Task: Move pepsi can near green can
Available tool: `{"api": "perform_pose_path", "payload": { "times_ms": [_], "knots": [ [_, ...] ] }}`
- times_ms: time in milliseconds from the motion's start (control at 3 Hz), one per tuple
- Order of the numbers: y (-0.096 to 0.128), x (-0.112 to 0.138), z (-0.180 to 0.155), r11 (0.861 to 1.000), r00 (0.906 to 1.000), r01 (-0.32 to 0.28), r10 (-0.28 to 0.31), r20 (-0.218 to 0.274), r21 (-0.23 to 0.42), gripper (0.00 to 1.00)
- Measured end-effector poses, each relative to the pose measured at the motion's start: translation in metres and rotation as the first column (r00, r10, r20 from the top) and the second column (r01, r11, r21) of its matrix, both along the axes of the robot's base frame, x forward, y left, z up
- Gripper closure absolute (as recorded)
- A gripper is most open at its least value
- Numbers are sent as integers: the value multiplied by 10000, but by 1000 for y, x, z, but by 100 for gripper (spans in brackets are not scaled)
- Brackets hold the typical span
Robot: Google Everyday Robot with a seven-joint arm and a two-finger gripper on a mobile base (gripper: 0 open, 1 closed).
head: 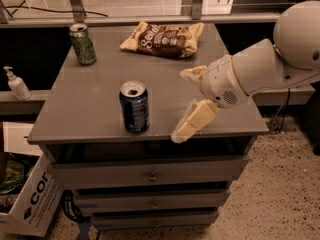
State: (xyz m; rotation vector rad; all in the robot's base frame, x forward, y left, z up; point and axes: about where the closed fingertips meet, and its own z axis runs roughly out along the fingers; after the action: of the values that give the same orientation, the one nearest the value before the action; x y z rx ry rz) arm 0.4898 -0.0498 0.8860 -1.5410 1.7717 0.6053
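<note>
The pepsi can [134, 107], dark blue with a silver open top, stands upright near the front edge of the grey table [90, 115]. The green can [83, 44] stands upright at the table's back left corner, well apart from the blue can. My gripper [184, 103] is to the right of the pepsi can, low over the table's front right part. It is open and empty, with one cream finger [192, 74] toward the back and the other finger [192, 122] toward the front edge. A gap separates it from the can.
A brown bag of chips [162, 38] lies at the table's back middle. A soap pump bottle [16, 84] stands on a ledge to the left. A cardboard box [29, 200] sits on the floor at the lower left. Drawers [150, 174] are under the tabletop.
</note>
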Motion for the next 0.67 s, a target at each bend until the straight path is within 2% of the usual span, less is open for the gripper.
{"api": "perform_pose_path", "payload": {
  "times_ms": [333, 667],
  "knots": [
    [13, 7, -9, 9967, 9995, -157, 134, 293, 791, 0],
    [33, 19, -16, 9832, 9979, -291, 181, 622, 1800, 0]
  ]
}}
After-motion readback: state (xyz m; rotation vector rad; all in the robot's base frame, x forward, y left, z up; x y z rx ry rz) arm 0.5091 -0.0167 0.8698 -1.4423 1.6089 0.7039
